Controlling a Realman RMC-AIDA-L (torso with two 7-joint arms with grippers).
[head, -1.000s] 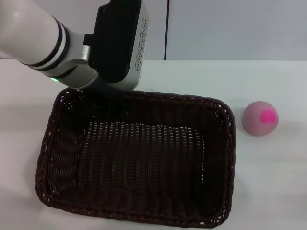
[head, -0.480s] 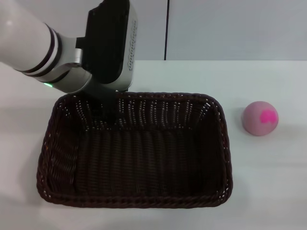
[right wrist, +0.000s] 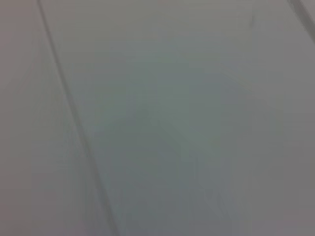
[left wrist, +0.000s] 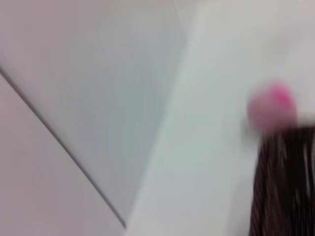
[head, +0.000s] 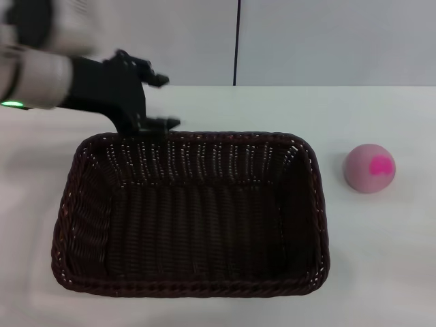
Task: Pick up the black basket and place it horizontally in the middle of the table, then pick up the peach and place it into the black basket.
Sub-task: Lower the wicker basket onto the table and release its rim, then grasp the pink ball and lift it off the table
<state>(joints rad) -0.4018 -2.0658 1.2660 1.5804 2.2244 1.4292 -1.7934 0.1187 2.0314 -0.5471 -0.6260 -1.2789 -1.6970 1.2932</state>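
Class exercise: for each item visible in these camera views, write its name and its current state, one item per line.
black basket: upright on the table, long side across, empty, ungripped.
peach: on the table, outside the basket, to its right, apart from it.
left gripper: open, at the basket's far left rim, holding nothing.
right gripper: not in view.

White left arm with dark band, green light, and seemingly two-fingered black left hand (head: 160, 102).

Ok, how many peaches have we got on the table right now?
1. The peach sits on the table, to the right of the black basket and apart from it. The basket's inside shows no other.
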